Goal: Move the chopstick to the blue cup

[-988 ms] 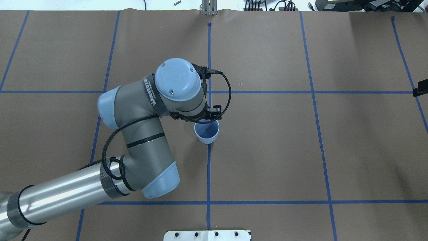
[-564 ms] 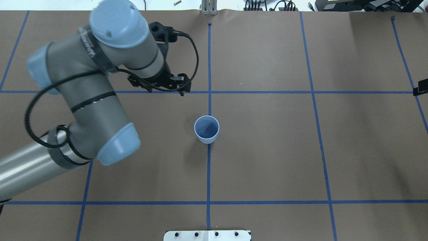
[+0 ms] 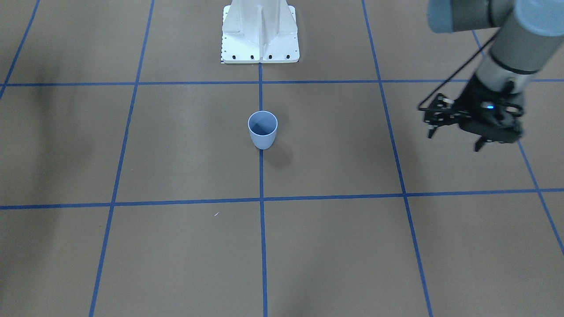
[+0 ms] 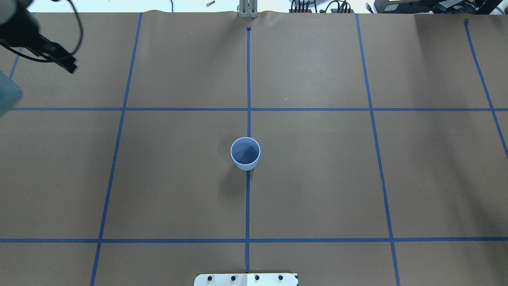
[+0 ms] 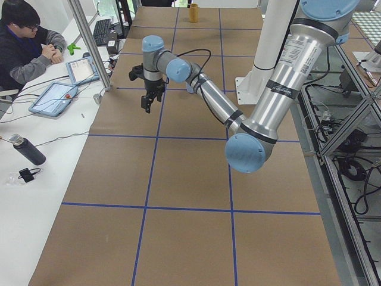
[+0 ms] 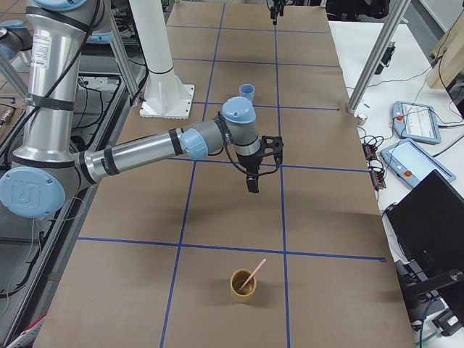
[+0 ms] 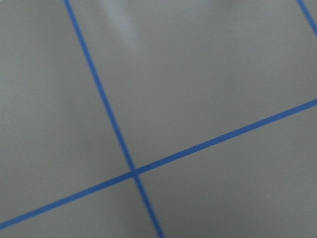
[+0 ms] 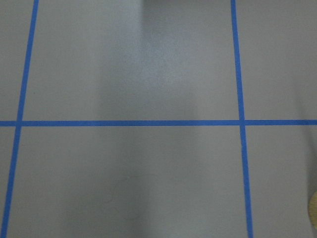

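The blue cup (image 4: 245, 153) stands upright at the table's centre, on a blue tape line, with nothing showing inside; it also shows in the front view (image 3: 263, 130) and the right-side view (image 6: 247, 92). One pale pink chopstick (image 6: 255, 272) leans in a mustard cup (image 6: 243, 285) at the table's right end. My left gripper (image 3: 454, 141) is open and empty, hovering far to the left of the blue cup; part of it shows in the overhead view (image 4: 59, 57). My right gripper (image 6: 251, 181) hovers between the two cups; it is open.
The white robot base (image 3: 260, 33) stands at the near table edge behind the blue cup. A person sits at a side table with tablets (image 5: 56, 98) beyond the table's far edge. The mustard cup's rim (image 8: 313, 210) shows at the right wrist view's edge.
My left arm has swung away from right over the blue cup to the far left, nearly leaving the overhead view. The blue cup has not moved.
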Robot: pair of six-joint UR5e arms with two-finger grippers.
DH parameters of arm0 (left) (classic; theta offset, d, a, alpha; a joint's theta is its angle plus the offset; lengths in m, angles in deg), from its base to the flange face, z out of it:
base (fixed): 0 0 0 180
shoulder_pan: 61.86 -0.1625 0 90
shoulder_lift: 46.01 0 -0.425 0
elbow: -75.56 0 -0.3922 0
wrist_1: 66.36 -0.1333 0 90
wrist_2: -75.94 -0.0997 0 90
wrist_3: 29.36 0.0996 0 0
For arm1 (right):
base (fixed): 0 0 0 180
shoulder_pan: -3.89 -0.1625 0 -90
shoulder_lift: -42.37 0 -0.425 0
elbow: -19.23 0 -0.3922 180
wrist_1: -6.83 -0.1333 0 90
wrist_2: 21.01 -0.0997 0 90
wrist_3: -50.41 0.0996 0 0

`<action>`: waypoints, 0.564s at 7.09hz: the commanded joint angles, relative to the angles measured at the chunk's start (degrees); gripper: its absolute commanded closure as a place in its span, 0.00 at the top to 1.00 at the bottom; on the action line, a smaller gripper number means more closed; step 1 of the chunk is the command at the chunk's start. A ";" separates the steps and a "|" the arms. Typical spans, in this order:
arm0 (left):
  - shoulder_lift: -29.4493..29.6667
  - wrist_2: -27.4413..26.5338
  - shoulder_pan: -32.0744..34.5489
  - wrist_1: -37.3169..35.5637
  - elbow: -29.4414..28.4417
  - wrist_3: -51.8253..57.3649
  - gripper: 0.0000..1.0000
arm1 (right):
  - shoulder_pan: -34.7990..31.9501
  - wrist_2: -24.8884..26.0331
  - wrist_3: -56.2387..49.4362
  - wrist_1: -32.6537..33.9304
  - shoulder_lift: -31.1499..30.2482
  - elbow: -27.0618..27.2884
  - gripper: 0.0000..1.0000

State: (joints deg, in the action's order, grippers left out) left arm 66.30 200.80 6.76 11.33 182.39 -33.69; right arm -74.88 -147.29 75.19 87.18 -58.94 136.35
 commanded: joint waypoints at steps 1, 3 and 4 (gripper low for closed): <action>-3.85 5.73 17.00 0.44 -12.36 30.83 0.99 | -7.42 -0.55 -14.43 0.07 -2.74 -3.98 1.00; -5.77 8.03 25.39 3.67 -19.46 40.00 0.99 | -12.71 -1.68 -29.12 -0.54 -2.49 -10.04 1.00; -7.70 8.03 25.86 6.83 -19.47 39.84 0.99 | -13.77 -2.30 -34.13 -0.63 -2.40 -11.99 1.00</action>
State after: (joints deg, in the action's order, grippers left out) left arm 60.67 208.38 30.41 14.86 164.20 4.35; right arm -86.56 -148.76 48.14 86.81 -61.42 127.33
